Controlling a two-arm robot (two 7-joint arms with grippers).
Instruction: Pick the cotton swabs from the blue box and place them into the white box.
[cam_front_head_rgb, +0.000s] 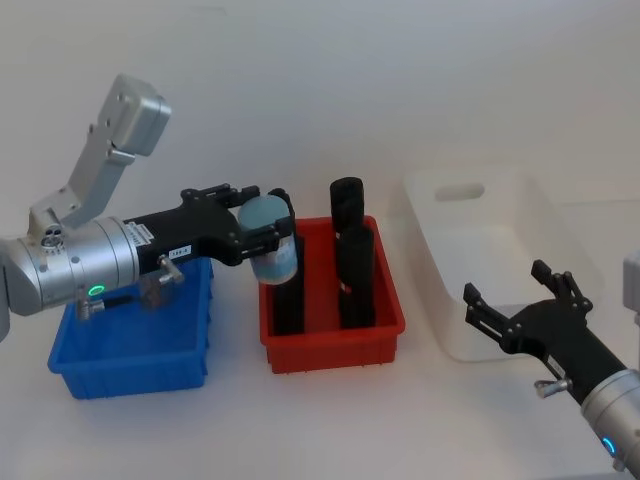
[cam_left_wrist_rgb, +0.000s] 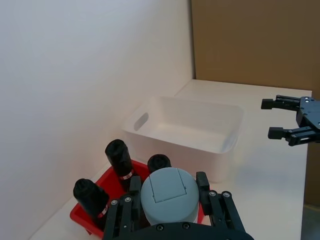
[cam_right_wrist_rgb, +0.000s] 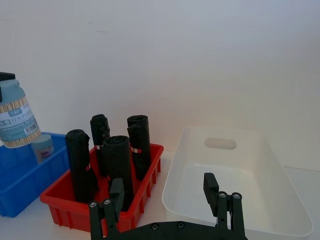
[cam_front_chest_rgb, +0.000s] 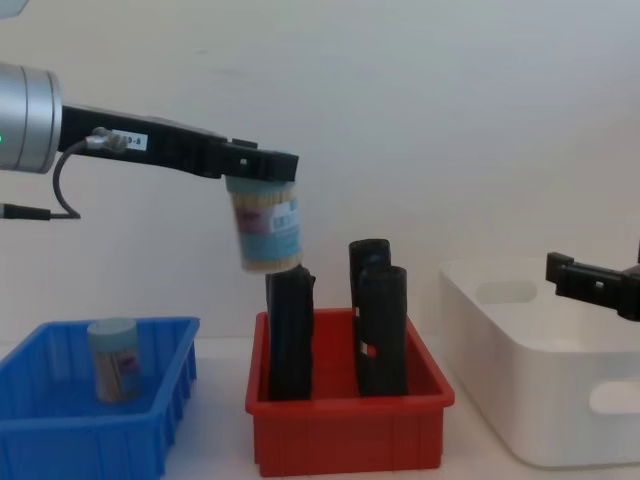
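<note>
Left gripper (cam_front_head_rgb: 265, 220) pinches a cotton swabs jar (cam_front_chest_rgb: 265, 232) just above the black containers (cam_front_chest_rgb: 289, 335) (right gripper (cam_front_head_rgb: 508, 290) sits spread near the white box (cam_front_chest_rgb: 520, 420)), so I'd worry it clips one crossing over.

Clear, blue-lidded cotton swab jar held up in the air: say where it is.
Chest view, left of centre: the jar, gripped by the left gripper, hangs just above the leftmost black cylinder in the red plastic bin.

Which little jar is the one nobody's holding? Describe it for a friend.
Find the low bright blue ribbed plastic bin, leftmost, beside the red bin of black cylinders. One small clear jar with a pale blue lid stands inside it; its twin is held by the left gripper.
</note>
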